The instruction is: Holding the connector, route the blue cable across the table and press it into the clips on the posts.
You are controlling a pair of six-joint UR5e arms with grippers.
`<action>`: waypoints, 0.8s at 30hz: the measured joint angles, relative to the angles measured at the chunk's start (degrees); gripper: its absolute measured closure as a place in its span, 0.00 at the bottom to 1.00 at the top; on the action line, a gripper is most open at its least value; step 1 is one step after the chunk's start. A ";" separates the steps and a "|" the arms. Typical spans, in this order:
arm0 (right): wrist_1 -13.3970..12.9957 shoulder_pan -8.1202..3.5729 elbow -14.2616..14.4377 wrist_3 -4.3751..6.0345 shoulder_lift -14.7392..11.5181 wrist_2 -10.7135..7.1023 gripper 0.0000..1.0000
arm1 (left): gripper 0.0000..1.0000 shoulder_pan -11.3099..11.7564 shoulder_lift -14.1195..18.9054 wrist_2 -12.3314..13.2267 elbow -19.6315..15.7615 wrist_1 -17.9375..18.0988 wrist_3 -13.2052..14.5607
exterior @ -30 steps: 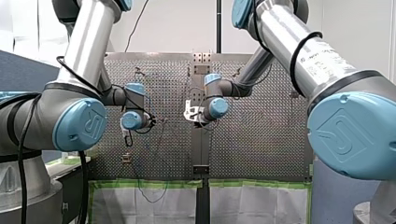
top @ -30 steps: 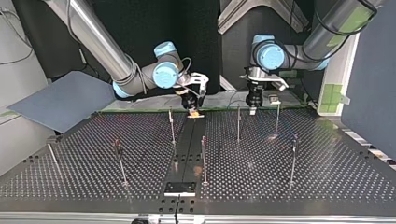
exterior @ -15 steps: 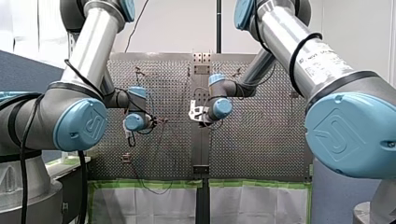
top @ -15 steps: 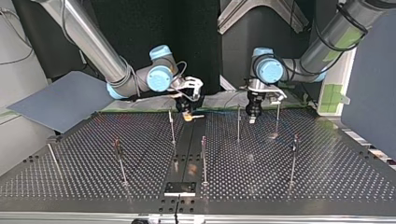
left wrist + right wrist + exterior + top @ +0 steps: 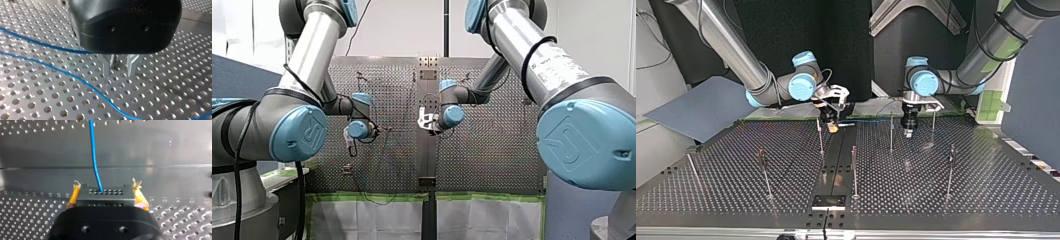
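Pose, my right arm [image 5: 736, 55]: enters at the top view's left and slopes down; wrist bent, right end effector [image 5: 834, 125] aimed down at the worktop [image 5: 936, 190], near its far edge.
Right end effector: yellow pads [image 5: 73, 196] clenched on the connector [image 5: 105, 198].
Blue cable [image 5: 96, 157]: leaves the connector's perforated face and runs ahead over the plain centre strip.
Pose, my left arm [image 5: 996, 40]: enters at the top view's right; left end effector [image 5: 908, 131] vertical between two far posts [image 5: 891, 132].
Left end effector: released, metal fingers [image 5: 107, 66] parted just above the worktop; cable strands lie beside it.
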 joint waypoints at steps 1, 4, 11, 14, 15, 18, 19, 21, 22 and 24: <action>-0.01 -0.01 0.00 -0.02 -0.01 -0.11 1.00 | 0.31 -0.03 0.00 -0.38 0.00 -0.39 0.30; -0.01 -0.01 0.00 -0.08 -0.01 -0.25 1.00 | 0.00 -0.16 0.00 -1.18 0.01 -1.81 1.56; 0.04 -0.01 0.00 -0.13 0.00 -0.68 1.00 | 0.00 -0.49 0.27 -3.14 -0.15 -5.50 4.90; 0.07 0.03 0.01 -0.14 0.00 -1.12 1.00 | 0.00 -0.69 1.11 -3.82 -0.83 -7.01 5.27; 0.07 0.04 0.02 -0.15 0.00 -1.21 1.00 | 0.00 -0.77 1.46 -3.86 -1.16 -7.43 5.16; 0.12 0.07 0.03 -0.15 0.00 -1.38 1.00 | 0.00 -1.08 2.77 -3.76 -2.42 -8.85 4.59; 0.13 0.08 0.03 -0.15 0.00 -1.40 1.00 | 0.00 -1.22 3.18 -3.70 -2.82 -9.18 4.50; 0.16 0.08 0.04 -0.14 -0.01 -1.42 1.00 | 0.00 -1.57 4.21 -3.44 -3.86 -9.85 4.47; 0.18 0.09 0.04 -0.14 0.00 -1.43 1.00 | 0.00 -1.69 4.65 -3.34 -4.28 -9.96 4.45; 0.21 0.13 0.05 -0.13 0.00 -1.44 1.00 | 0.00 -1.91 5.70 -3.05 -5.35 -9.71 4.24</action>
